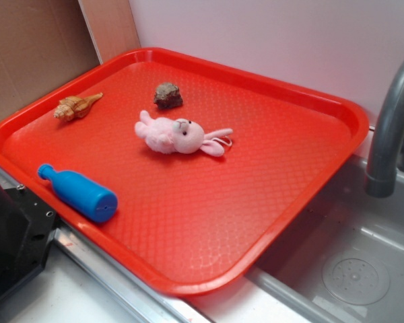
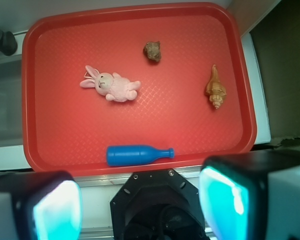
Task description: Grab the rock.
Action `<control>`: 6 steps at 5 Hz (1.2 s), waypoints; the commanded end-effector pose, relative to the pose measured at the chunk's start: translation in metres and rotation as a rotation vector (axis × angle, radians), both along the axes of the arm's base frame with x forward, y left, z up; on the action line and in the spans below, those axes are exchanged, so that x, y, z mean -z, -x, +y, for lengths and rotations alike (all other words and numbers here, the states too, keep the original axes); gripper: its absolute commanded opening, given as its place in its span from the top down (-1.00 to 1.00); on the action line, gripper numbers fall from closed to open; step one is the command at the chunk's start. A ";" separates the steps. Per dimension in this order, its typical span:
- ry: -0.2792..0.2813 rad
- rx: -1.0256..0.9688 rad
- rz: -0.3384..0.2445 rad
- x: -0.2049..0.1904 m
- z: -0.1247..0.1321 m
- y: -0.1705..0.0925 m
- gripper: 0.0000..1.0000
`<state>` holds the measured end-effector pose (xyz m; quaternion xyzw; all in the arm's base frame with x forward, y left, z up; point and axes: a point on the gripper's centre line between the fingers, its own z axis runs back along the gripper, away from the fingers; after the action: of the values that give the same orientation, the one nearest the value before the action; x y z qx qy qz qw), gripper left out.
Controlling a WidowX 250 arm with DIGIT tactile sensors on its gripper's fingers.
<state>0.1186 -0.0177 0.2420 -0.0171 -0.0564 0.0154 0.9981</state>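
Tray [image 1: 337,128] holds rock [image 1: 167,96] — bunny [image 1: 178,136] beside.

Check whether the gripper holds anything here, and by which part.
Nothing is held. The gripper is open and empty above the tray's near edge; the small dark grey-brown lumpy rock lies untouched on the red plastic tray.

Exterior view: a tray [image 1: 323,145] rests partly over a sink [image 1: 363,269], with a faucet [image 1: 390,128] to its right. On the tray, the rock [image 1: 167,95] lies toward the far edge; the bunny [image 1: 178,136] lies just in front of it, near the centre. The shell [image 1: 76,106] lies left of the rock, near the left rim. The bottle [image 1: 79,192] lies on its side along the near-left rim. All four lie apart. Wrist view: gripper [image 2: 140,202] above the near rim, fingers [image 2: 57,210] spread wide.
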 end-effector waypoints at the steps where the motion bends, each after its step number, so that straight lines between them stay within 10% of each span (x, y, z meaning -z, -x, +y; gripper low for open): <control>1: 0.000 0.000 0.000 0.000 0.000 0.000 -1.00; 2: 0.107 -0.223 -0.039 0.028 0.029 -0.046 -1.00; 6: 0.107 -0.223 -0.039 0.028 0.029 -0.046 -1.00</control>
<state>0.1644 0.0105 0.2083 -0.0640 -0.0698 0.1310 0.9868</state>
